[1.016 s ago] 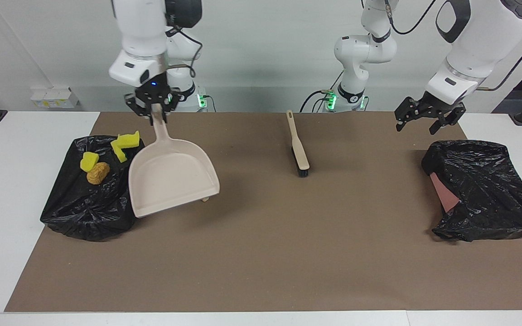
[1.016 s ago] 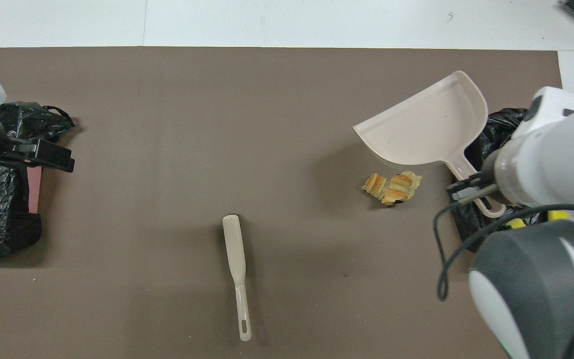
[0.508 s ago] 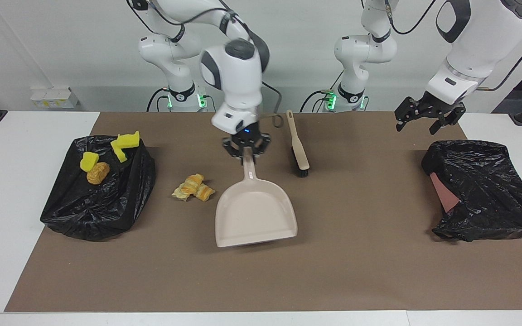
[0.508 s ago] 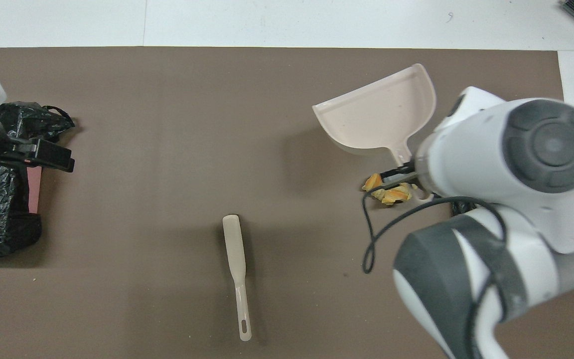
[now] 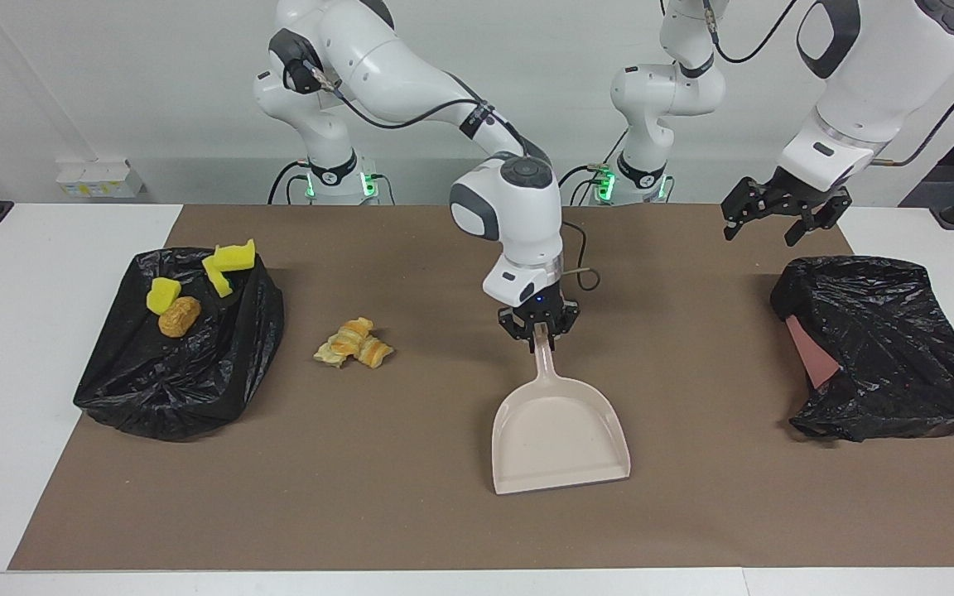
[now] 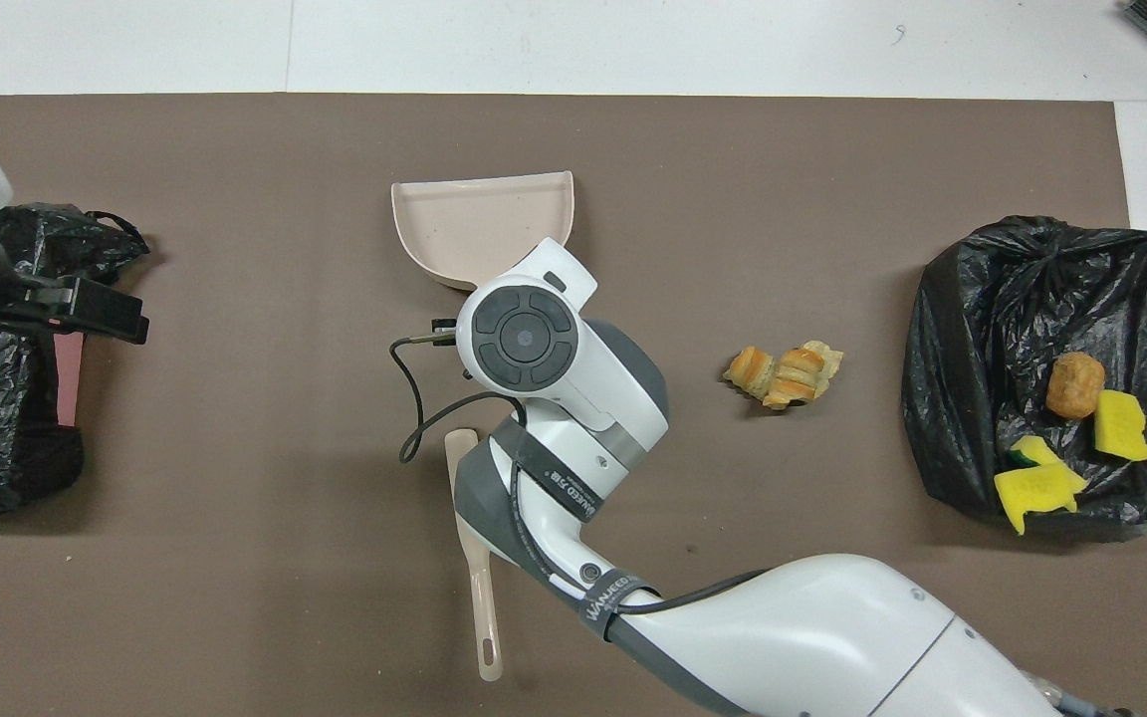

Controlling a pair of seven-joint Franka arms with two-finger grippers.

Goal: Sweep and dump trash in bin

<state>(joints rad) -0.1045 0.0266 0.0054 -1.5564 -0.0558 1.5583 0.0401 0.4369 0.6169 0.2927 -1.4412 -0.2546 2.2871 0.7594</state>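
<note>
Sponge bits (image 5: 227, 265) and lump (image 5: 179, 316) lie on bin bag (image 5: 171, 381); pastry chunks (image 5: 353, 343) mid-mat, unswept. Right gripper (image 5: 540, 327) pinches dustpan (image 5: 558, 434) handle; left gripper (image 5: 779, 217) waits, spread, over the other bag (image 5: 883, 348).

Beige dustpan (image 5: 558, 439), yellow sponge bits (image 5: 227, 263), golden pastry chunks (image 5: 354, 344), black bin bag (image 5: 179, 364), brown mat (image 5: 444, 513)
</note>
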